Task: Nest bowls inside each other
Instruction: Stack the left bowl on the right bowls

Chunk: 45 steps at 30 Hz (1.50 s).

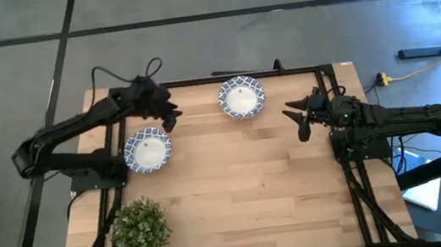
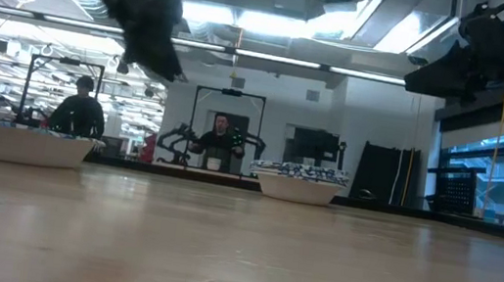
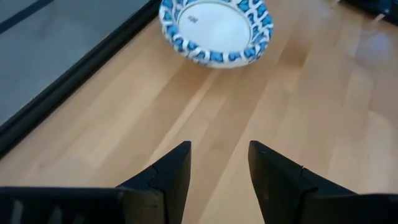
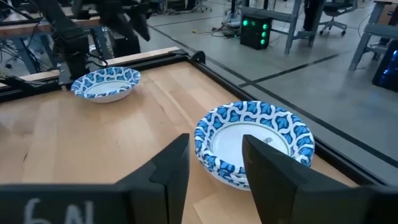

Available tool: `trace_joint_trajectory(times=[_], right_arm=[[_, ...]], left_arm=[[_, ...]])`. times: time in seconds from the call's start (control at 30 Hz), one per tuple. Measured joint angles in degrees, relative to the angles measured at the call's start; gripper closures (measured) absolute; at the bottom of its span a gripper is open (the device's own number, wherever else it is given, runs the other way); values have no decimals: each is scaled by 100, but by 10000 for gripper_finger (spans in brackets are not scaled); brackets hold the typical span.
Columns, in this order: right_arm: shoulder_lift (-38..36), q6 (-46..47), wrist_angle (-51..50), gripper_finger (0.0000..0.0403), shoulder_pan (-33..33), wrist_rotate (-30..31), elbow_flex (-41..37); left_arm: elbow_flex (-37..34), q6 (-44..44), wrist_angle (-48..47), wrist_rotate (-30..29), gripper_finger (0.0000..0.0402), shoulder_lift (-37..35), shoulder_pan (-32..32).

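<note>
Two blue-and-white patterned bowls stand upright on their bases on the wooden table. One bowl [image 1: 148, 148] is at the left side. The other bowl [image 1: 241, 97] is near the far edge at the middle. My left gripper [image 1: 173, 115] hangs above the table between them, open and with nothing in it. In the left wrist view it [image 3: 219, 149] faces the far bowl [image 3: 216, 30]. My right gripper [image 1: 296, 120] waits open at the right, raised. It [image 4: 214, 140] points at the far bowl [image 4: 255, 144], and the left bowl [image 4: 106, 84] shows beyond.
A green leafy plant [image 1: 140, 228] stands at the near left corner. A dark frame [image 1: 198, 81] runs along the table's far edge and sides. Bare wood lies across the middle and near right of the table. People show in the room behind the table [image 2: 220, 142].
</note>
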Motion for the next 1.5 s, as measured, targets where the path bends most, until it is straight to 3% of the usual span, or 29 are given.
trace_joint_trajectory(times=[0.33,0.93,1.17,1.5], right_arm=[[2,261,71,253,0,3,0],[2,268,191,253,0,27,0],[2,261,196,253,2,169,0],[2,261,197,253,2,171,0]], left_arm=[[-829,-255,-407,-351,247,-1072,2],[-1955,-1015,-585,-446,247,-1867,-56],[-1981,-1062,-821,820,247,-1882,-302],[-1985,-1352,-942,615,247,-1882,-875]])
